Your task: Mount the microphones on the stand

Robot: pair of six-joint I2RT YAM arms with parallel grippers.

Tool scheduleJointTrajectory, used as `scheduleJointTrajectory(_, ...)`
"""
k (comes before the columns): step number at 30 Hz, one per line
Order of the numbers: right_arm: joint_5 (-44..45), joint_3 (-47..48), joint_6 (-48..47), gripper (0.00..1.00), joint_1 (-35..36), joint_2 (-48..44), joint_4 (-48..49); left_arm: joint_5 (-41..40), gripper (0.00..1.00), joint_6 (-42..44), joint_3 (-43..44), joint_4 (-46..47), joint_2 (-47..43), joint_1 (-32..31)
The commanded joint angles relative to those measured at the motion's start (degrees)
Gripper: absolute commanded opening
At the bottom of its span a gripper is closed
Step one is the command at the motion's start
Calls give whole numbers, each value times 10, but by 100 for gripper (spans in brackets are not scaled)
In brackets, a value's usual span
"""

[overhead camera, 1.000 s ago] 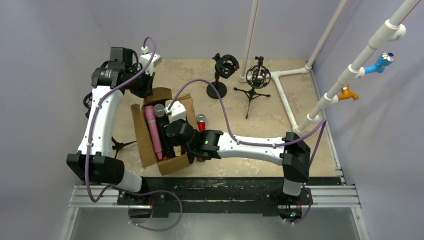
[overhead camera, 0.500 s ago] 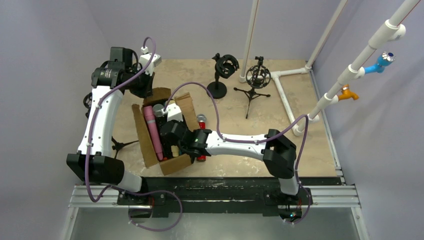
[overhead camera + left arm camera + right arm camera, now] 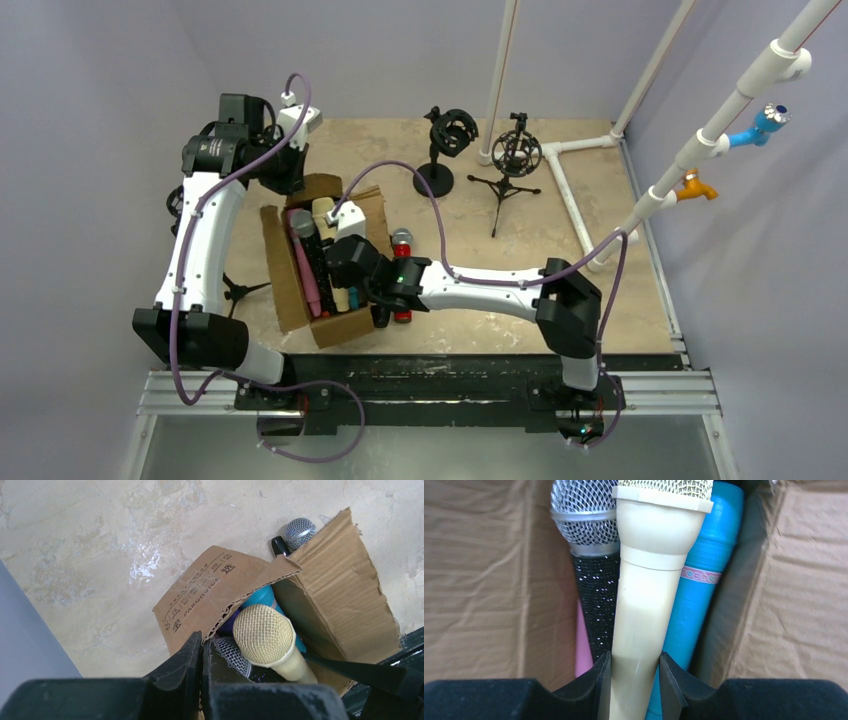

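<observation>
One cream microphone [image 3: 644,580] between two fingers [image 3: 596,686]

- Brown cardboard box [image 3: 276,262], flaps torn and splayed open, on the left half of the table.
- Beige, marbled table top [image 3: 480,335], pale scuffs beside the box.
- White pipe frame [image 3: 572,205] along the right side and up the back corner.
- Blue fitting [image 3: 757,130] and orange fitting [image 3: 695,187] on the slanting pipe.
- Metal rail [image 3: 660,390] along the near edge.
- Lavender walls [image 3: 90,100] all round.
</observation>
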Motion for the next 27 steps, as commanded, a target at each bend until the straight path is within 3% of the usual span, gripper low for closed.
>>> scheduleJointTrajectory(1,-29,-2,-5,28,3,-30,59,29,0,-15,27,37,-27,-3)
scheduleJointTrajectory(5,-40,-6,2,23,2,-29,63,30,0,-17,29,35,-27,-2)
scheduleJointTrajectory(11,-40,-20,0,0,-3,-84,64,14,0,-5,28,37,-27,-2)
scheduleJointTrajectory(19,-47,-84,24,0,-37,-208,35,7,0,-2,20,42,-29,-2)
scheduleJointTrajectory(27,-43,-247,54,0,-118,-346,-1,8,0,-2,23,43,-31,-2)
